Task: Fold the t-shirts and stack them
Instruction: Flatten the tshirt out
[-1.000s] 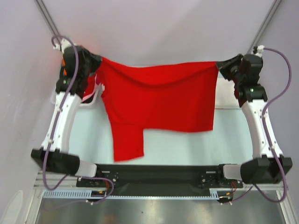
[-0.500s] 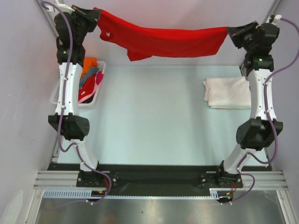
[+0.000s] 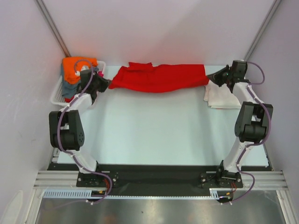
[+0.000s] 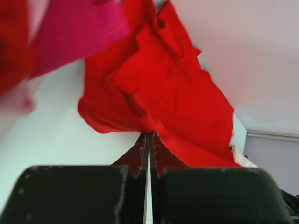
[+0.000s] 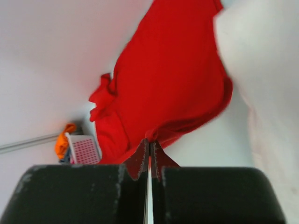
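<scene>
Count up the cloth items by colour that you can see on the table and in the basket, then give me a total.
Red: 2, the red t-shirt held at both ends by the left gripper and right gripper, and a red cloth in the basket.
Cream-white: 1, the folded cream-white t-shirt.
Orange: 1, the orange t-shirt on top in the basket.
Grey-teal: 1, the grey-teal cloth under it.
Pink: 1, the pink cloth in the basket.
Total: 6 visible; the basket may hide more.

Even, bright light falls on the pale worktop [image 3: 149, 121], with faint shadows and no glare. Both wrist views are soft; a pink blur fills the left wrist view's upper-left corner.
</scene>
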You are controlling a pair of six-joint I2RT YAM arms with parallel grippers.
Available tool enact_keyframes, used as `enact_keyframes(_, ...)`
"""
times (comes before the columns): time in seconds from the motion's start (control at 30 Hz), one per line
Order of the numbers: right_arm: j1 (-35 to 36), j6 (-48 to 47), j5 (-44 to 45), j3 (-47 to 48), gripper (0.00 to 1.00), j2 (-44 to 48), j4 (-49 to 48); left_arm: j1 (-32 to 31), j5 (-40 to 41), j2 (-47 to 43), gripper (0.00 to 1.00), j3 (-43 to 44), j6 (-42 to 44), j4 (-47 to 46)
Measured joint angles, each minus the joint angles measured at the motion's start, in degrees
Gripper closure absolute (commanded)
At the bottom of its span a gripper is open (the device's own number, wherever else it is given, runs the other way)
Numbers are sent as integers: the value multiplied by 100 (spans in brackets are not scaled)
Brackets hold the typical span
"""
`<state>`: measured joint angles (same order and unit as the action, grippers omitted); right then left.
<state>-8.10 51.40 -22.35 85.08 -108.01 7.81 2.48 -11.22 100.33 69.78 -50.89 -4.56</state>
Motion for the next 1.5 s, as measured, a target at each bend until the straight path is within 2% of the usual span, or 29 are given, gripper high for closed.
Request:
enact_keyframes(0.27,-55,-216,55,-1810,100,739,-155,61,-155,-1005,100,-1279,197,-468)
enact_keyframes(0.4,-31,-260,168,-2704,100,1401,-323,63,-44,-1891,100,-2149,409,-597)
enact_keyframes(0.5,44,-348,332,-3344,100,1941,-350,66,223,-2850,100,-3145,496,-575)
enact_keyframes(0.67,306,-566,673,-3950,100,2621,-216,66,664,-3978,100,-4159,535,-122)
enact_keyframes(1.07,619,-699,1419,-5735,100,4977,354,66,1294,-5659,100,-5473,579,1115)
enact_keyframes(1.37,640,-732,1685,-6194,100,5963,1029,66,1569,-6502,99,-5737,330,1746)
enact_keyframes(1.5,645,-730,1768,-6214,100,6076,1187,66,1753,-6618,98,-5737,258,1987)
